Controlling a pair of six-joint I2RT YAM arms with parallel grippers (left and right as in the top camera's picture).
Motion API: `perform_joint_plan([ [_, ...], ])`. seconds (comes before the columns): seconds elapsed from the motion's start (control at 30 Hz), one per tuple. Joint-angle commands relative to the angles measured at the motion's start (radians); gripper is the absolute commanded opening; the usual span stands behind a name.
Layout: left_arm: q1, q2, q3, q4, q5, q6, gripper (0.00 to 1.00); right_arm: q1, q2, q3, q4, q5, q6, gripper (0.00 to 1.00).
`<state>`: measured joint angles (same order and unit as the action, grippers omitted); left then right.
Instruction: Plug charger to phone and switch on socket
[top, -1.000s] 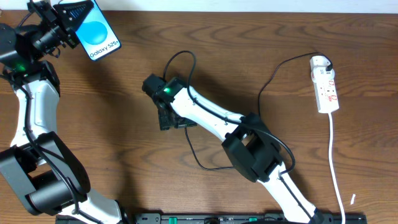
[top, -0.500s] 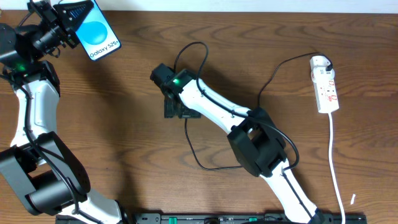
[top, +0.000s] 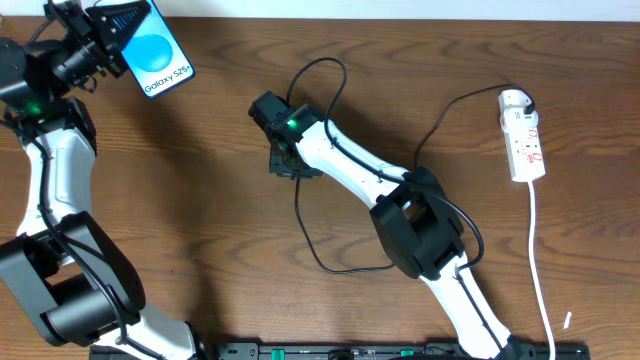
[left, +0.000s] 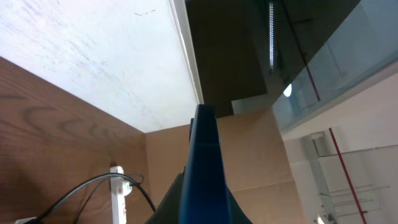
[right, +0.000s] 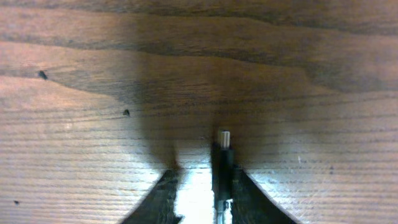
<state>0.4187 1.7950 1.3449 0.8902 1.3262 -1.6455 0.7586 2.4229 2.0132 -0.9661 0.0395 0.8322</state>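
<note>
1. Left gripper (top: 100, 35): closed on the phone (top: 158, 55). I hold it at the table's (top: 200, 220) 10 o'clock corner, screen up in the overhead view. In my left wrist view only its dark blue edge (left: 204, 168) shows.

2. Right gripper (top: 285, 165): near the table centre, pointing down at the wood. In my right wrist view the charger's plug (right: 223, 138) stands between the fingers (right: 158, 199), close against the 3 o'clock one. A bright gap shows on its 9 o'clock side, so the jaws stand apart and are not clamped.

3. Charger (top: 299, 215): loops at 6 o'clock of the right gripper.

4. Socket (top: 524, 135): lies flat at the table's 2 o'clock edge, well apart from both grippers.
</note>
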Motion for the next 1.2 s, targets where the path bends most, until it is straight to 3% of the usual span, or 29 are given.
perform_joint_plan([
  [0.0, 0.003, -0.022, 0.014, 0.010, 0.003, 0.002, 0.07, 0.000, 0.038, -0.008, -0.006, 0.000, 0.005, 0.18],
  [0.33, 0.003, -0.022, 0.014, 0.010, 0.003, 0.003, 0.07, 0.000, 0.038, -0.008, -0.006, -0.001, 0.005, 0.02],
  [0.57, 0.003, -0.022, 0.014, 0.010, 0.003, 0.003, 0.07, -0.003, 0.038, -0.008, -0.003, -0.056, -0.008, 0.01],
  [0.73, 0.003, -0.022, 0.014, 0.010, 0.003, 0.002, 0.07, -0.053, 0.038, 0.017, 0.040, -0.371, -0.108, 0.01],
  [0.97, 0.003, -0.022, 0.014, 0.011, 0.002, 0.002, 0.07, -0.201, 0.038, 0.035, 0.194, -1.022, -0.335, 0.01],
  [1.17, 0.003, -0.022, 0.014, 0.011, 0.002, 0.002, 0.07, -0.300, 0.038, 0.035, 0.286, -1.458, -0.528, 0.01],
])
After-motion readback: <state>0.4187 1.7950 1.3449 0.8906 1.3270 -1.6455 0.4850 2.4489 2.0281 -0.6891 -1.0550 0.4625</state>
